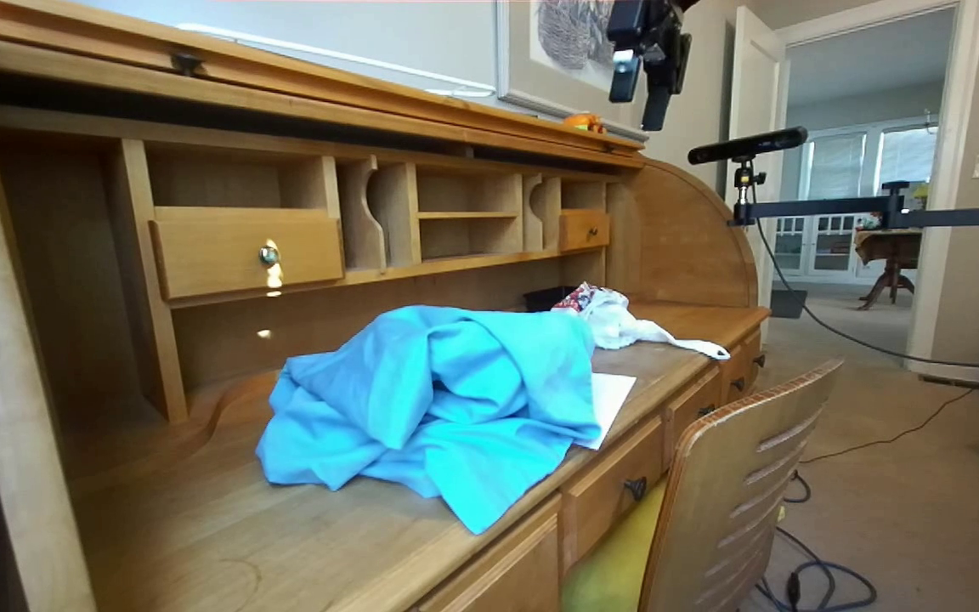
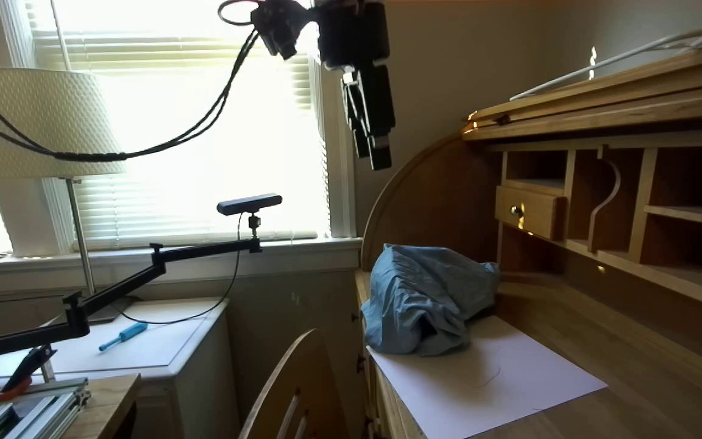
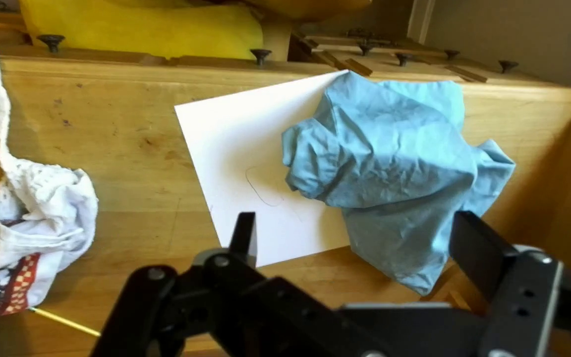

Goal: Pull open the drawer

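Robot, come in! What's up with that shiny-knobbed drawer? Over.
Gripper open, empty, well off the drawer. Drawer closed or nearly so. Blue cloth bunched on desk below, knob uncovered.

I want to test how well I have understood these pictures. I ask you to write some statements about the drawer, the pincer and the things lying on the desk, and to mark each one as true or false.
1. The drawer has a single round knob on its front. True.
2. The pincer is open. True.
3. The pincer is gripping that knob. False: it hangs well away from the knob in both exterior views.
4. The blue cloth lies partly over the white sheet. True.
5. The patterned white cloth touches the blue cloth. False: in the wrist view, the patterned white cloth lies apart from it.
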### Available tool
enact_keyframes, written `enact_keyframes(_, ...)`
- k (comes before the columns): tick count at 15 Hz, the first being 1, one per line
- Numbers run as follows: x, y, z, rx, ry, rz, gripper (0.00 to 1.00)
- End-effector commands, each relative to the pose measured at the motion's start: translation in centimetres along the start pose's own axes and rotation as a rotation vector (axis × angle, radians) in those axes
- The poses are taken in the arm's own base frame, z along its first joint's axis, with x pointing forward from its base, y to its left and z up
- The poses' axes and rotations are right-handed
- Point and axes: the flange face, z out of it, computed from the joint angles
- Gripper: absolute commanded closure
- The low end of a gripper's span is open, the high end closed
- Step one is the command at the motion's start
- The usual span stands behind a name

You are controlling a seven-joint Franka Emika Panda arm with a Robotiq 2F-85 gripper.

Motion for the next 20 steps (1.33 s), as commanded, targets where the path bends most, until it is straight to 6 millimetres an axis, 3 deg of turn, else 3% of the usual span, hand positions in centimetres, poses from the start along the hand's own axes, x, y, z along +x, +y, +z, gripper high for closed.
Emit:
enact_keyframes(1, 1.6, -4.2, 1.7, 0.032, 0.112, 0.060, 0.00)
enact_keyframes(6, 3.8, -8.0, 3.1, 0.097, 0.348, 0.065, 0.00)
enact_keyframes(15, 7.3, -9.4, 5.1, 0.043, 0.604, 0.052, 0.00)
enact_keyframes(17, 7.6, -10.5, 5.1, 0.028, 0.622, 0.105, 0.00)
enact_keyframes(20, 6.7, -12.9, 6.1, 0.001, 0.622, 0.197, 0.00)
